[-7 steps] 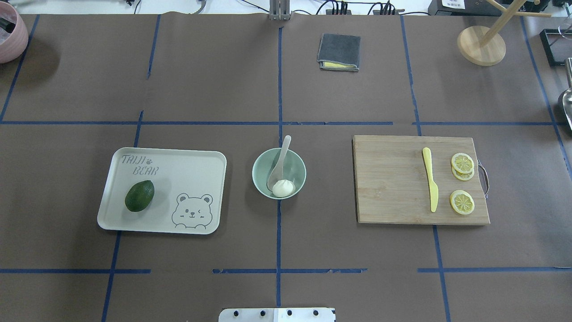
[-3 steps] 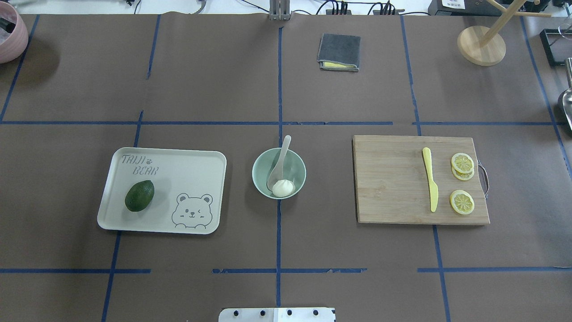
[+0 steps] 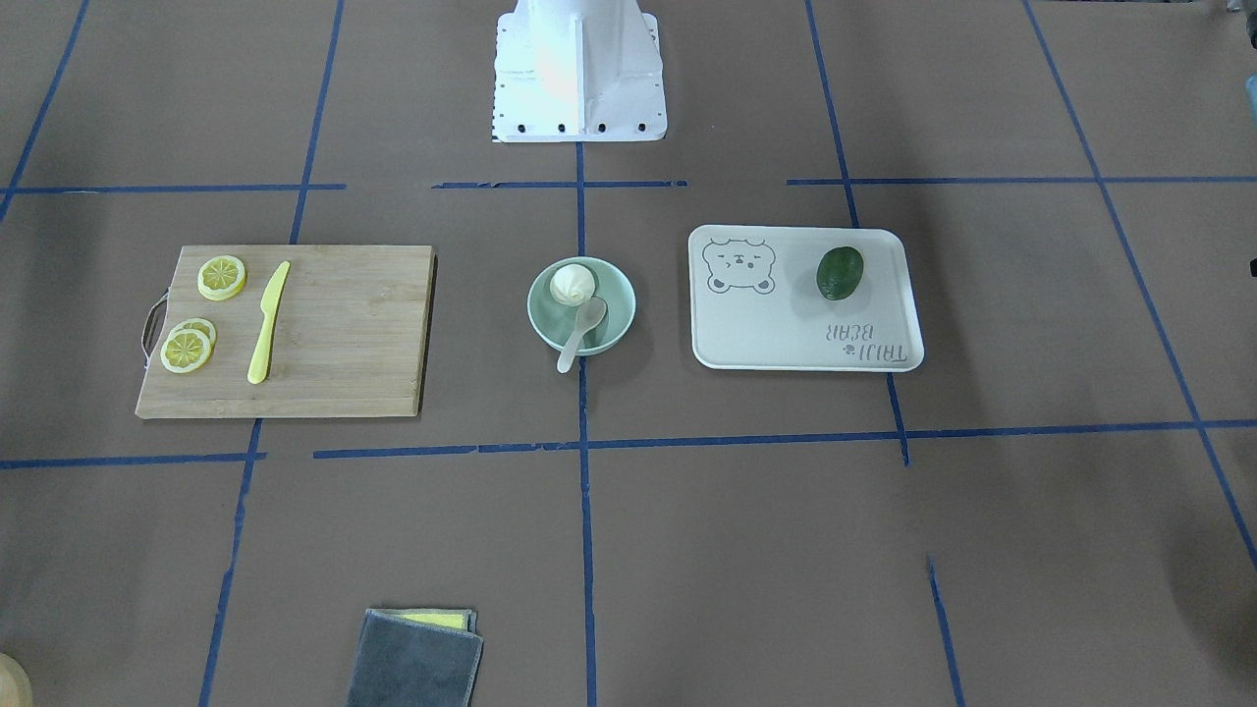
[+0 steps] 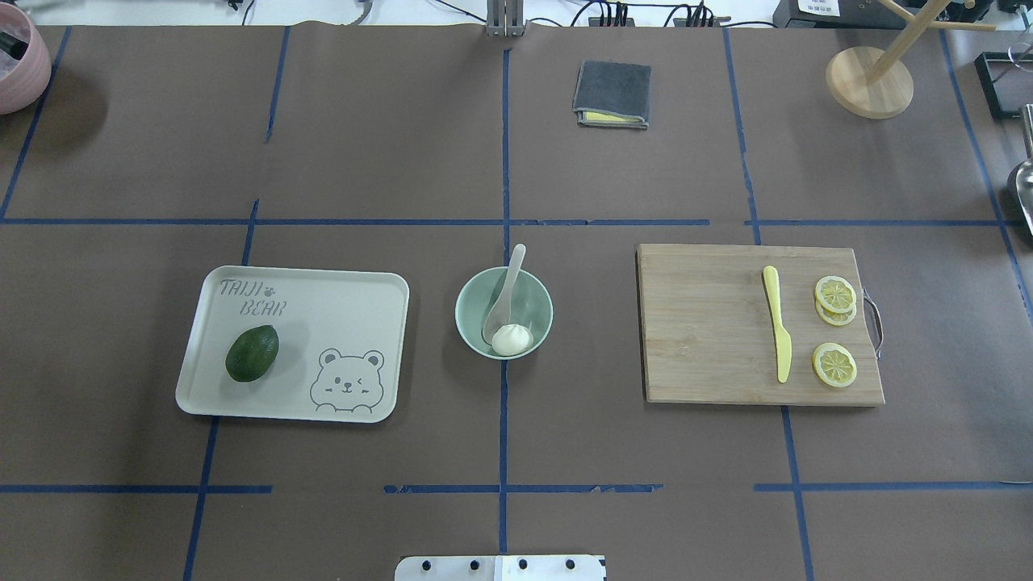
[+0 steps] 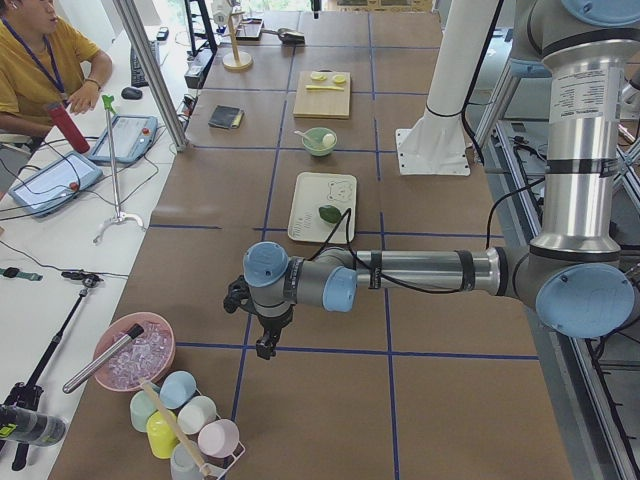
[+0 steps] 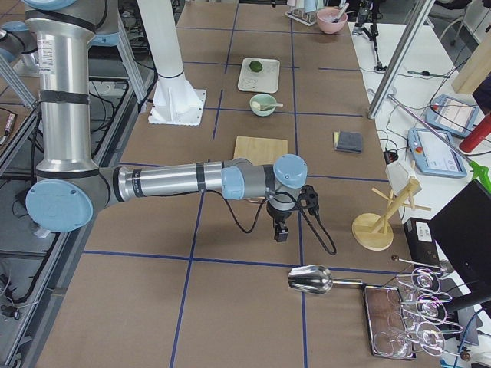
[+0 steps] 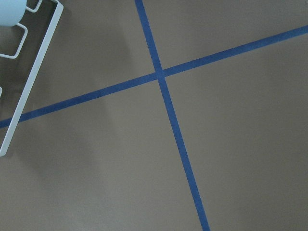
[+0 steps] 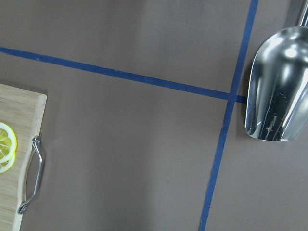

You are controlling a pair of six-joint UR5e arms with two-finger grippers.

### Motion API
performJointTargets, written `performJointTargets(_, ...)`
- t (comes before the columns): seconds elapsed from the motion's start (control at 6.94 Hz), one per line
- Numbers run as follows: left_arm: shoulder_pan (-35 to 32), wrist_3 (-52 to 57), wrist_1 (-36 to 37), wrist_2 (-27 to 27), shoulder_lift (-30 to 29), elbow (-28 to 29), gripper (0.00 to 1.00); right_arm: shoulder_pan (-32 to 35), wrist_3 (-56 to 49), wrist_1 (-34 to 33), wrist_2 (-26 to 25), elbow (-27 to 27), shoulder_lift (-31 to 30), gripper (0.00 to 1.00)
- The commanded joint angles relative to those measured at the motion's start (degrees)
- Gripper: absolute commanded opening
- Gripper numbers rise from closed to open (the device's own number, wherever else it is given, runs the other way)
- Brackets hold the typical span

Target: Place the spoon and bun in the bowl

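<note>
The pale mint-green bowl (image 4: 466, 294) stands at the table's middle, also in the front view (image 3: 617, 312). The cream-white bun (image 4: 511, 340) lies inside it at the near side (image 3: 573, 285). The off-white spoon (image 4: 508, 284) rests with its scoop in the bowl beside the bun and its handle over the far rim (image 3: 573, 346). My left gripper (image 5: 265, 345) hangs over bare table far to the left. My right gripper (image 6: 281, 234) hangs far to the right near a metal scoop. Both show only in the side views, so I cannot tell whether they are open or shut.
A white bear-print tray (image 4: 339, 307) with a dark green avocado (image 4: 252, 353) lies left of the bowl. A wooden cutting board (image 4: 702, 323) with a yellow knife (image 4: 777, 332) and lemon slices (image 4: 834, 365) lies right. A grey cloth (image 4: 613, 93) and a wooden stand (image 4: 869, 82) are at the back.
</note>
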Motion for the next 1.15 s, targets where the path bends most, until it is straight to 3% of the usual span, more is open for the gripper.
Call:
performJointTargets(0.0,-0.08,0.15,-2.75,-2.65,-0.07,-0.21,1.0,0.0,0.1,0.0,0.12,0.13,0.02,1.0)
performJointTargets(0.14,-0.17,0.33,-2.31,-6.59,-0.25,-0.91,1.0,0.0,0.1,0.09,0.03,0.22,0.02,1.0)
performJointTargets(1.01,-0.26,-0.11,-2.31,-6.63,1.77,0.49,1.0,-0.17,0.27,-0.17,-0.14,-0.65,2.72,1.0)
